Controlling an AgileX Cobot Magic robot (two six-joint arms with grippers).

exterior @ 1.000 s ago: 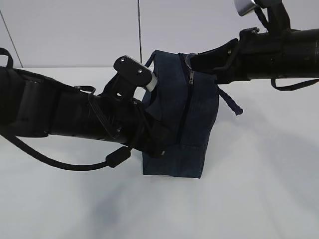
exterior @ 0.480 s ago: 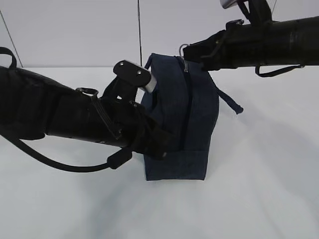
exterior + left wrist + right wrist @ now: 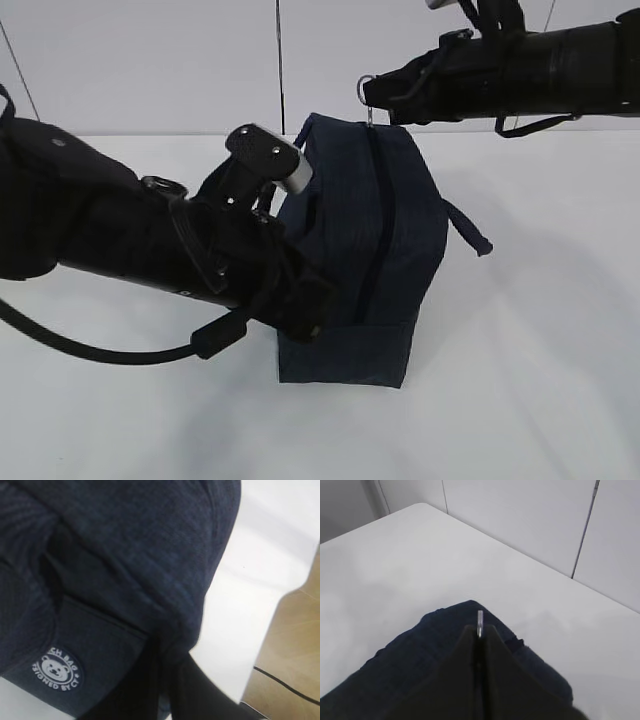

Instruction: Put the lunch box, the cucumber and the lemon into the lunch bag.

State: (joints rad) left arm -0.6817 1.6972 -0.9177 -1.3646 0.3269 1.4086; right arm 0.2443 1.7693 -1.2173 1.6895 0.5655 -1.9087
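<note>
The right tool [image 3: 374,95], clenched on the ring pull [image 3: 366,88], has shifted; lunch bag [image 3: 375,240] tilts. Left tool's [image 3: 300,315] grip hidden against it.

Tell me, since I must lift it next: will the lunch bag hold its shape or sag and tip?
Probably soft: the lunch bag is fabric, and its side dents where the left gripper presses. It may tip, since it leans while the right gripper holds the ring pull on its top. Its weight cannot be judged.
</note>
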